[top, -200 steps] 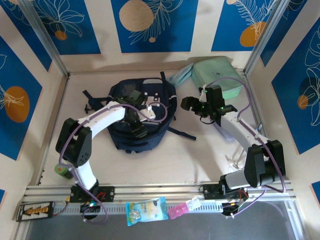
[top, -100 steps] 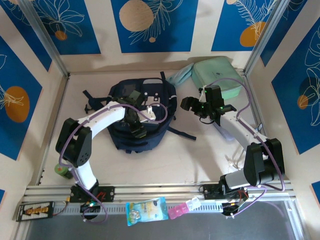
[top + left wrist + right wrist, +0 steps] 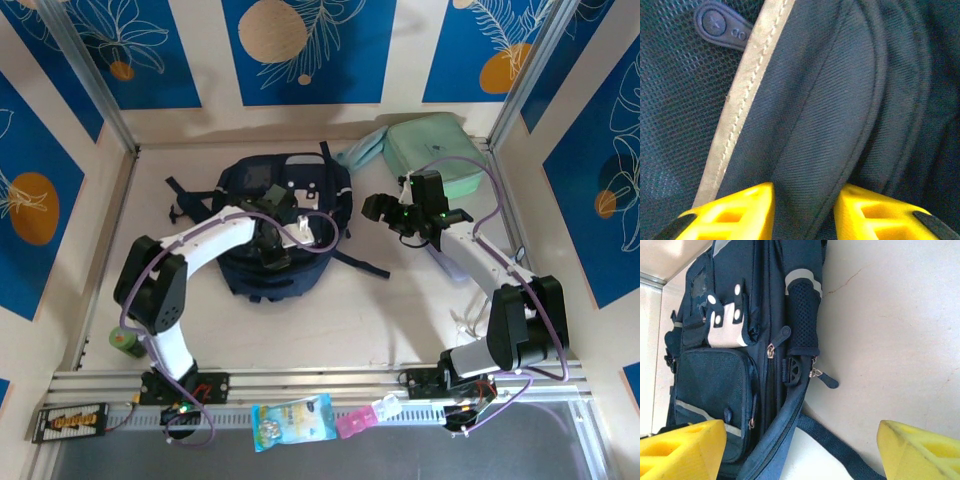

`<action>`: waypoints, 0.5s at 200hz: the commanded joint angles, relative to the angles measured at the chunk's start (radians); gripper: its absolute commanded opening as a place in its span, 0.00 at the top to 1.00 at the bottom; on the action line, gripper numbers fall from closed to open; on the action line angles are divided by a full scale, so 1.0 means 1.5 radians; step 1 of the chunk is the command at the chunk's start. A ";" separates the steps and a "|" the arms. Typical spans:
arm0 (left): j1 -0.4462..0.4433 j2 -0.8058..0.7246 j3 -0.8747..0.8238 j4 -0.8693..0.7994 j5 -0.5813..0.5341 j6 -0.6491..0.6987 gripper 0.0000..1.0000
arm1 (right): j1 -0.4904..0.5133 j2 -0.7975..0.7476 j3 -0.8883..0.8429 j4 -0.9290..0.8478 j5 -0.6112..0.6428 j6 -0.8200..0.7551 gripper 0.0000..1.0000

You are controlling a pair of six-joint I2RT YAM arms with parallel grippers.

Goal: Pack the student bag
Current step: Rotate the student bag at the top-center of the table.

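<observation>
two things could go wrong from here, as i judge it: the left gripper has only a thin fold of the student bag between its yellow fingers, so the smooth woven cloth could slide out on a pull. or the whole soft bag could drag across the table rather than open, since nothing pins it down. the pinch also seems to sit on a fabric ridge beside a pale stitched stripe, not on a zip pull, so tugging may gain nothing. the bag lies flat in the middle of the table toward the back wall, front pockets up, with a mint green case in the back right corner. the left jaws stand narrow, pressed on either side of that navy fold. the right gripper hangs just beside the bag's right edge, near a shoulder strap — jaws spread wide, holding and touching nothing.
</observation>
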 commanded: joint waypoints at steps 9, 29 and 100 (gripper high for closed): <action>0.003 -0.082 -0.015 0.068 0.001 -0.011 0.83 | 0.000 0.013 0.001 0.008 -0.034 0.001 0.21; 0.004 -0.104 -0.016 0.067 0.005 -0.025 0.97 | 0.011 0.023 0.011 0.018 -0.050 -0.006 0.21; 0.009 -0.165 -0.037 0.076 0.003 -0.057 1.00 | 0.083 0.106 0.069 0.046 -0.113 -0.005 0.22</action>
